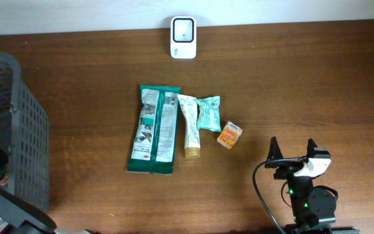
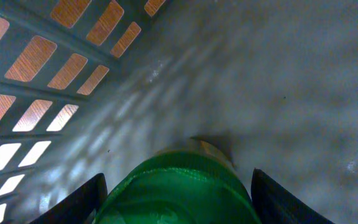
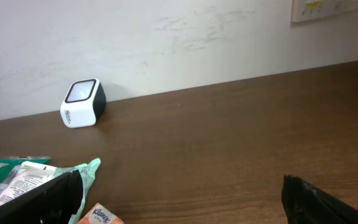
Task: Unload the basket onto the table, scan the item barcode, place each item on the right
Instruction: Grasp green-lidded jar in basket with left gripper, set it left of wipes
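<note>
- Green rounded object [image 2: 176, 196] lies closest to the left wrist camera, low on the grey floor of the basket [image 2: 55, 81].
- Left gripper [image 2: 179, 176] straddles it, one dark finger close on each side. The jaws stand partly open, and I cannot tell whether they press on it.
- Right gripper [image 1: 294, 151] has its jaws spread wide with nothing between them, above bare table [image 1: 317, 84] near the right front.
- Four items lie together mid-table, well left of that gripper: a small orange box [image 1: 229, 135], a green sachet [image 1: 208, 112], a white tube [image 1: 190, 127] and a large wipes pack [image 1: 154, 130].
- White scanner [image 1: 182, 37] stands at the far edge, against the wall, apart from the items.
</note>
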{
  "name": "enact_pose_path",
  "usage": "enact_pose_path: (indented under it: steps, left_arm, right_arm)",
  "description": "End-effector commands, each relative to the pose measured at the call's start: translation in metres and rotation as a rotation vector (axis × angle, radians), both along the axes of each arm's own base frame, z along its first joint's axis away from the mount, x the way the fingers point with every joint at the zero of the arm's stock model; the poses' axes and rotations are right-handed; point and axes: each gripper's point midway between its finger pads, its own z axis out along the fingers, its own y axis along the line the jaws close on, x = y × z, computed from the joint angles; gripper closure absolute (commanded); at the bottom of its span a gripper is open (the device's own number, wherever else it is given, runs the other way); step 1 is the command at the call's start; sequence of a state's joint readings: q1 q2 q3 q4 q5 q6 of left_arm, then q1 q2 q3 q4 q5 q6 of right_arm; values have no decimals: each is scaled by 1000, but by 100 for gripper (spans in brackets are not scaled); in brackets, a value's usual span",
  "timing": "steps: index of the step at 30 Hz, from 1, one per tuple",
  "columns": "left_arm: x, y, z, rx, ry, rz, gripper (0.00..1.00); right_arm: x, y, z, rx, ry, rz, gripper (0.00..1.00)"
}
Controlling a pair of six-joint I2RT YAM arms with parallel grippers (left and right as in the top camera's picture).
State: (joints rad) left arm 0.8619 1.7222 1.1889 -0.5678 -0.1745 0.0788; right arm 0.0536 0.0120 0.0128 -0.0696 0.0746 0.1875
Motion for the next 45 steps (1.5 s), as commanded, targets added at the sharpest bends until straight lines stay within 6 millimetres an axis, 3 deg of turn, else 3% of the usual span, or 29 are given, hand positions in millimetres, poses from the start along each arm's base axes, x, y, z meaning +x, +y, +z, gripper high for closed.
enact_pose_path:
  steps: [1,4,6,7,8,9,10,12,14,15,16,17,18,20,21,25,30,33,36,39,41,43,45]
  left_arm:
    - [-2,-4,-8,-22,17,-8,44]
    - [12,0,13,-10,-47,-29,44]
    - [33,3,61,39,-176,-73,48]
    - [41,8,109,122,-253,-87,48]
    - [43,8,135,168,-290,-95,47]
    - [46,3,177,243,-354,-112,47]
    - [51,-7,207,282,-419,-138,47]
    - [76,-55,279,306,-640,-262,49]
    - [100,-116,331,348,-763,-428,49]
    - [108,-145,346,349,-804,-497,50]
    - [120,-197,360,325,-861,-623,49]
    - [131,-234,361,284,-882,-716,48]
    - [139,-269,354,231,-881,-800,49]
    - [154,-314,330,137,-833,-908,48]
    - [159,-323,319,107,-802,-929,48]
    - [182,-362,229,-69,-551,-1004,48]
    - [207,-381,116,-198,-267,-1012,49]
    - [213,-371,84,-117,-154,-970,49]
    - [217,-369,37,-139,-47,-954,51]
    - [232,-370,5,-145,-34,-953,51]
    - [241,-371,-5,-142,-45,-953,48]
    - [241,-371,-6,-142,-44,-954,26]
    - [241,-371,-6,-142,-43,-954,11]
  right_arm:
    - [0,0,-3,-1,5,0,2]
    - [0,0,-3,-1,5,0,2]
    - [0,0,-3,0,5,0,2]
    - [0,0,-3,0,5,0,2]
    - [0,0,-3,0,5,0,2]
    - [0,0,-3,0,5,0,2]
    - [0,0,-3,0,5,0,2]
    - [0,0,-3,0,5,0,2]
    - [0,0,-3,-1,5,0,2]
    - [0,0,-3,0,5,0,2]
    - [0,0,-3,0,5,0,2]
    - [0,0,-3,0,5,0,2]
    - [0,0,-3,0,5,0,2]
    - [0,0,-3,0,5,0,2]
    - [0,0,-3,0,5,0,2]
    - [0,0,-3,0,5,0,2]
    - [0,0,-3,0,5,0,2]
    - [0,0,-3,0,5,0,2]
    - [0,0,-3,0,5,0,1]
    - [0,0,-3,0,5,0,2]
    - [0,0,-3,0,5,0,2]
    - [0,0,-3,0,5,0,2]
    - [0,0,-3,0,5,0,2]
